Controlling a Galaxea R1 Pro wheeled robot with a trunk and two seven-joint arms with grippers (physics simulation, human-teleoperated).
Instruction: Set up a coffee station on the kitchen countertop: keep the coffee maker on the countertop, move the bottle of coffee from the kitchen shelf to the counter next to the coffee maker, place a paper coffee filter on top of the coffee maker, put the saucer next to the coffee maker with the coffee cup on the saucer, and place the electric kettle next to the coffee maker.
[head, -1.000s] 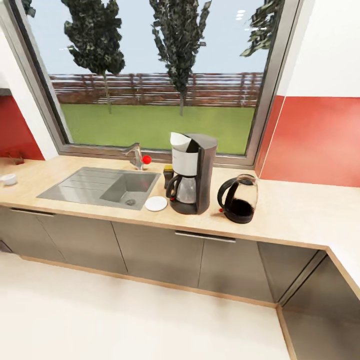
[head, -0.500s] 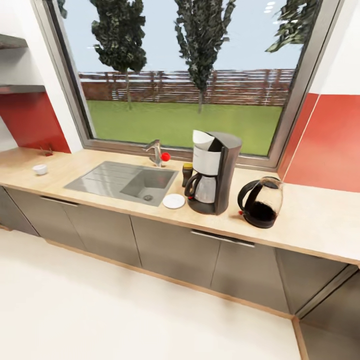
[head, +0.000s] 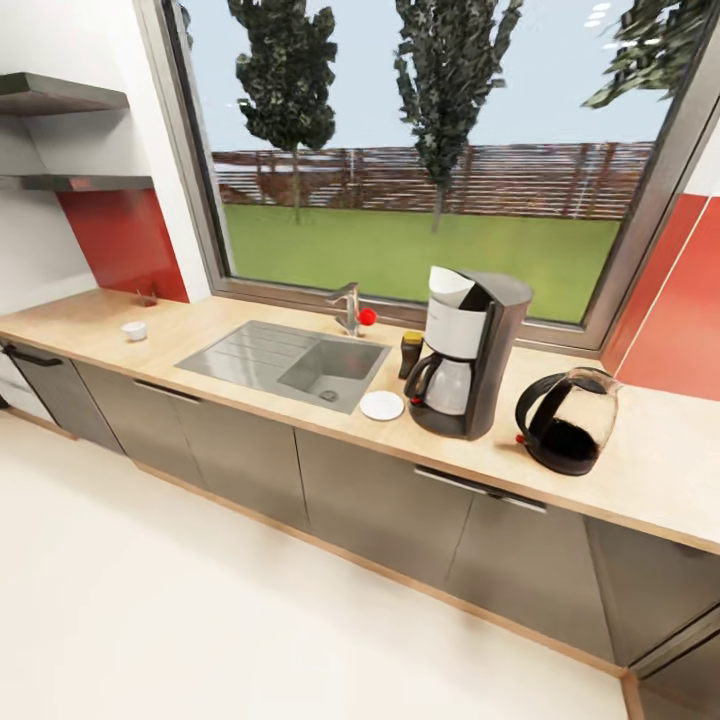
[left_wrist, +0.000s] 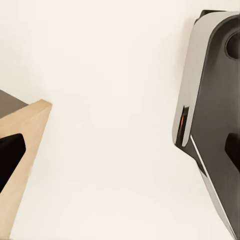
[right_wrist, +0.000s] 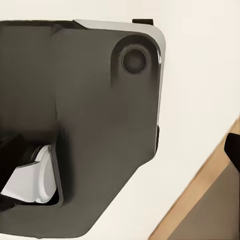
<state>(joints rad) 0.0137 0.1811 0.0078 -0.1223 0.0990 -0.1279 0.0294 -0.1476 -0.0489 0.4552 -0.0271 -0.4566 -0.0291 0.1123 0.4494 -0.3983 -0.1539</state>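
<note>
Right of centre on the light wood-look counter (head: 640, 480), the black drip coffee maker (head: 470, 355) stands beside the smoky-brown electric kettle (head: 568, 420); whether either arm's fingers are spread or pressed together cannot be told.

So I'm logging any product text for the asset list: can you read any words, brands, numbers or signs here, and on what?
None can be read.
Bottle: any label is too small to make out.
Coffee maker: no lettering shows; its red switch bears no mark that I can see.
Kettle: no markings show.
Cup and saucer: plain white.
</note>
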